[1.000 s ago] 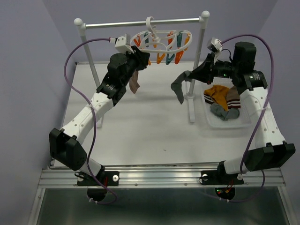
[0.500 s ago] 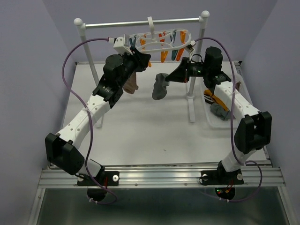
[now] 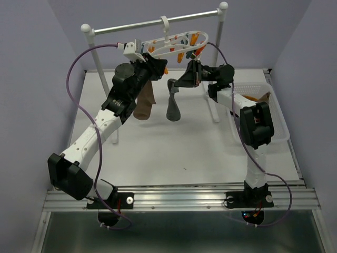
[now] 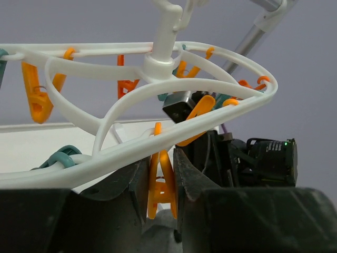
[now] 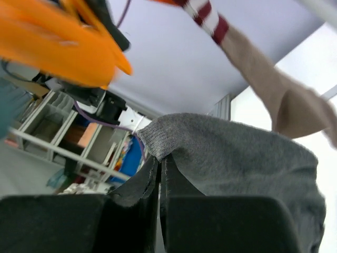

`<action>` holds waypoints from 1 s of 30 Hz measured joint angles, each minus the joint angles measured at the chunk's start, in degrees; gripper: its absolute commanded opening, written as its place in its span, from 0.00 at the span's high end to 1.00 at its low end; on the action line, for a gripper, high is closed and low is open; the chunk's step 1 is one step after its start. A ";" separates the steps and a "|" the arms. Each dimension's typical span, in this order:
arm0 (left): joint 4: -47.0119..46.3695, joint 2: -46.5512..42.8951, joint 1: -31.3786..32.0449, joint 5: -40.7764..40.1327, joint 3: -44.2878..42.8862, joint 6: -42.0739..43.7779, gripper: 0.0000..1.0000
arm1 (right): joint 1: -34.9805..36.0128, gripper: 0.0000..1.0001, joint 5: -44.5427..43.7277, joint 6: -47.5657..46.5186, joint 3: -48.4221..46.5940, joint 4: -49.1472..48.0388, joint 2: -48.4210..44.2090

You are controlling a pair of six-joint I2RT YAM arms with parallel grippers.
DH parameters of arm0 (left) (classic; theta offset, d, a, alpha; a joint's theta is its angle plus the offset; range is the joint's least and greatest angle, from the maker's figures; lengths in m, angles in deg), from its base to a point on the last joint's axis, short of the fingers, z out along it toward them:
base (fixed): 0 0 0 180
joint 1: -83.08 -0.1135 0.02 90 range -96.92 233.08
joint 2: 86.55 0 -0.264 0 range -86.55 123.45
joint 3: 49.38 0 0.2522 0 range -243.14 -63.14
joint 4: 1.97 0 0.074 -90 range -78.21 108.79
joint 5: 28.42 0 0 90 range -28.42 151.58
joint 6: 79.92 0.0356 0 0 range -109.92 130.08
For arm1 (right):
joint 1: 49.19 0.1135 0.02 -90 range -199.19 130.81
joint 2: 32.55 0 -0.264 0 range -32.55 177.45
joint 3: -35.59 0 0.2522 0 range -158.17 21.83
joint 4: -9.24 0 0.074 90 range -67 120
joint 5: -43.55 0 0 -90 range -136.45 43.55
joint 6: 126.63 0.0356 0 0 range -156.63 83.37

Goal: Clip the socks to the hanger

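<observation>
The white oval hanger [image 3: 176, 43] hangs tilted from the rack's crossbar, with orange and teal clips along its ring [image 4: 158, 138]. My left gripper [image 3: 158, 66] [image 4: 160, 182] is shut on an orange clip [image 4: 162, 184] under the ring's near edge, squeezing it from both sides. A brown sock [image 3: 143, 103] with a red-and-white cuff [image 5: 274, 100] dangles beside that gripper; its top is hidden. My right gripper [image 3: 185, 79] [image 5: 159, 163] is shut on the cuff of a grey sock [image 3: 172, 104] [image 5: 237, 153], which hangs just right of the left gripper and below the hanger.
The white two-post rack [image 3: 223, 10] with its metal crossbar [image 3: 131, 25] stands at the back of the table. A clear basket [image 3: 276, 113] at the right holds an orange sock [image 3: 256, 97]. Another orange clip [image 5: 68, 47] hangs close above the right gripper.
My right arm has swung left from over the basket, carrying the grey sock down beside the left gripper. The hanger and crossbar have tilted. The left gripper keeps its hold on the clip.
</observation>
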 measured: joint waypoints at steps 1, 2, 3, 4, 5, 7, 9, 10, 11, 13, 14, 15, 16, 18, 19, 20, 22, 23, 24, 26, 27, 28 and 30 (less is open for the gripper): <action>0.00 0.00 0.00 -0.28 0.00 -0.15 1.00 | 0.50 0.99 0.24 1.66 -0.39 -0.33 0.74; 0.17 0.00 -0.02 -0.66 0.00 -0.35 1.00 | 1.27 0.99 0.68 2.99 -0.44 -0.39 1.46; 0.33 0.00 -0.02 -0.87 -0.02 -0.44 1.00 | 1.75 0.99 0.87 3.26 -0.39 -0.44 1.60; 0.42 0.00 -0.02 -1.01 -0.02 -0.59 1.00 | 2.12 0.99 0.92 3.06 -0.15 -0.61 1.60; 0.50 0.02 -0.02 -1.11 -0.02 -0.76 1.00 | 2.56 0.99 1.11 1.25 0.28 -0.98 1.22; 0.68 0.00 -0.02 -1.25 -0.02 -0.85 1.00 | 2.91 0.99 1.01 -4.02 2.36 -1.05 -0.72; 0.92 0.00 -0.02 -1.29 -0.02 -0.94 1.00 | 2.80 0.99 0.85 -12.37 5.14 2.29 -4.04; 0.92 0.00 -0.02 -1.31 -0.02 -1.01 1.00 | 2.78 0.99 0.26 -17.38 5.97 5.16 -5.73; 0.96 0.00 -0.02 -1.33 -0.02 -1.03 1.00 | 2.78 0.99 -0.92 -23.45 7.06 10.32 -8.39; 1.16 0.00 0.00 -1.53 -0.02 -1.25 1.00 | 2.78 0.99 -4.63 -33.46 8.20 20.31 -12.87; 1.29 0.00 0.00 -1.73 -0.02 -1.31 1.00 | 2.78 0.99 -7.63 -41.05 8.61 26.18 -15.76; 1.31 0.00 0.00 -1.81 -0.02 -1.40 1.00 | 2.80 0.99 -10.08 -44.94 8.70 31.34 -17.92; 1.33 0.00 0.00 -1.90 -0.02 -1.44 1.00 | 2.80 0.99 -13.00 -49.22 8.96 34.42 -19.50; 1.38 0.00 0.00 -1.92 -0.02 -1.68 1.00 | 2.80 0.99 -17.38 -54.90 10.05 39.50 -22.73; 1.38 0.00 0.00 -1.95 -0.02 -1.81 1.00 | 2.91 0.99 -20.02 -57.94 10.71 42.03 -24.11; 1.40 0.00 0.00 -1.95 -0.02 -1.86 1.00 | 2.91 0.99 -21.90 -59.95 11.26 43.60 -24.94; 1.46 0.00 0.00 -1.99 -0.02 -1.99 1.00 | 2.91 0.99 -24.83 -62.88 11.96 46.23 -25.49; 1.49 0.00 0.00 -2.08 -0.02 -2.10 1.00 | 2.91 0.99 -25.88 -63.84 12.33 47.25 -25.49; 1.49 0.00 0.00 -2.12 -0.02 -2.16 1.00 | 2.91 0.99 -26.80 -64.74 12.76 48.52 -25.49; 1.57 0.00 0.00 -2.36 0.00 -2.29 1.00 | 2.91 0.99 -29.14 -66.58 14.23 51.34 -25.46; 1.64 0.00 -0.02 -2.45 -0.02 -2.32 1.00 | 2.91 0.99 -30.42 -67.47 14.93 52.78 -25.46; 1.70 0.00 -0.02 -2.54 -0.02 -2.36 1.00 | 2.91 0.99 -31.61 -68.13 15.58 53.75 -25.46; 1.81 0.00 0.00 -2.60 -0.02 -2.49 1.00 | 2.91 0.99 -34.42 -69.94 17.14 55.60 -25.49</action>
